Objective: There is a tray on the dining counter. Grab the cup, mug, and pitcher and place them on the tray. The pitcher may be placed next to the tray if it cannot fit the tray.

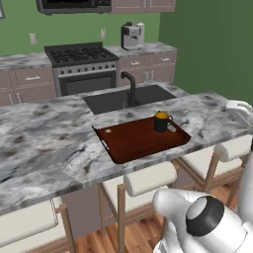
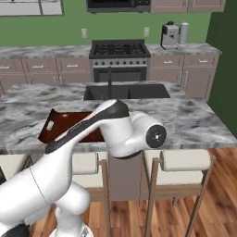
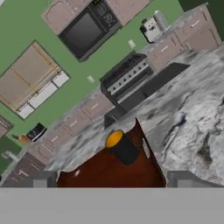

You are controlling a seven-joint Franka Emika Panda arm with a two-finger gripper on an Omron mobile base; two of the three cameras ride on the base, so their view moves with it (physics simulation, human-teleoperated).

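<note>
Tray (image 1: 133, 141): dark reddish-brown, flat, with a low rim; it lies on the marbled dining desk (image 1: 44, 143) in front of the black sink (image 1: 111, 99). Its left part is bare. It looks stiff and broad, and is a place to set things rather than something to lift.

Mug (image 1: 161, 121): black with an orange inside, standing upright on the tray near its far right corner, handle turned to the right. In the hand view it shows at (image 3: 122, 148), orange mouth tipped toward the upper left of that picture. Probably rigid, light and smooth-sided; a grip across the body or over the rim would suit it, but it already stands where the task wants it.

Small pale spot (image 1: 171, 128): shows on the tray near its far left corner; too small to name.

Claw (image 3: 113, 179): the two dark tips stand far apart at the bottom of the hand view, nothing between them. It is wide and holds nothing, and hangs to the right of the tray, apart from the mug.

Arm: in the right base view the white arm (image 2: 92, 134) reaches up and forward over the desk edge, elbow bent, covering the tray's right half (image 2: 58, 125).

Remaining work, as a judgement: one of three items is placed.
</note>
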